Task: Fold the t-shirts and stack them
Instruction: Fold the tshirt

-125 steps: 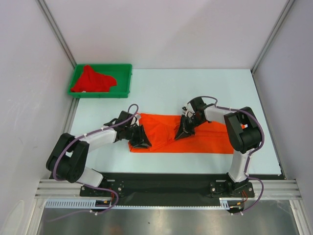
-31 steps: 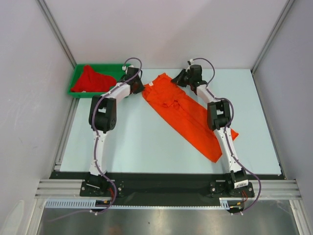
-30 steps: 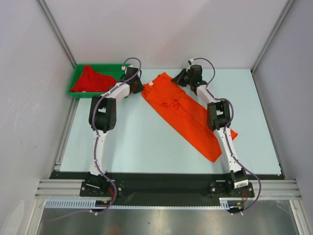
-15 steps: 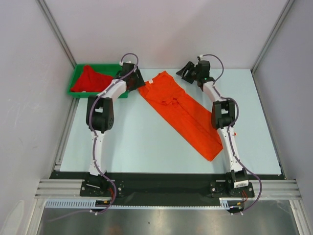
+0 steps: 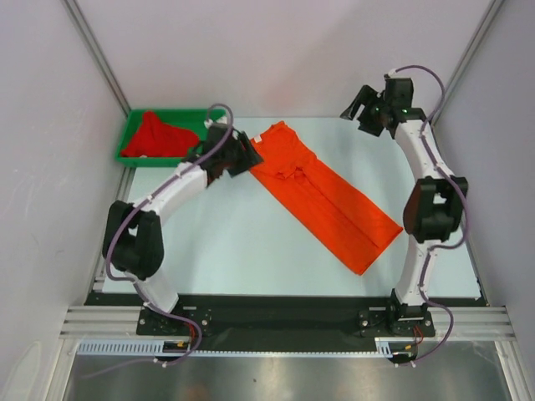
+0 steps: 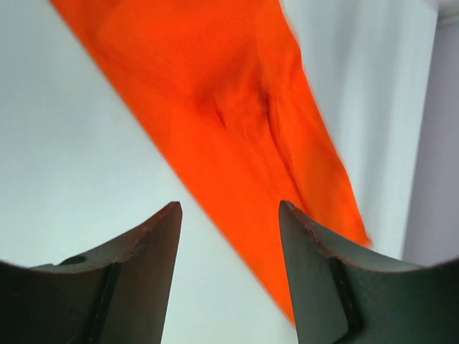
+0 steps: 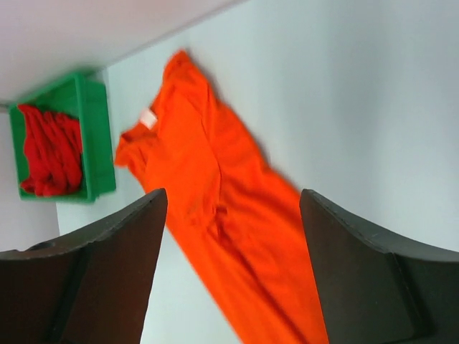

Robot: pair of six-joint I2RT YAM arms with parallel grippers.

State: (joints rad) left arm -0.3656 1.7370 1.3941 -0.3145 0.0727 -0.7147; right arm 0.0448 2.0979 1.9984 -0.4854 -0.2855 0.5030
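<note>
The bright orange t-shirt (image 5: 322, 196) lies as a long folded strip, running diagonally from the far middle of the table toward the near right. Its white neck label (image 7: 148, 117) shows at the far end. The deeper red t-shirt (image 5: 159, 134) is bunched up in the green tray (image 5: 213, 117). My left gripper (image 5: 247, 155) hovers open at the strip's far-left edge, holding nothing, with the orange t-shirt (image 6: 237, 122) ahead of its jaws. My right gripper (image 5: 358, 105) is raised at the far right, open and empty, looking down on the orange t-shirt (image 7: 215, 208).
The green tray (image 7: 93, 143) stands at the far-left corner of the pale table mat (image 5: 251, 251). Grey walls and metal frame posts close in the back and both sides. The black base rail (image 5: 276, 313) runs along the near edge.
Both grippers have opened and let go of the orange t-shirt's far end. The right arm rose and swung to the far right. The left arm rose as well.
</note>
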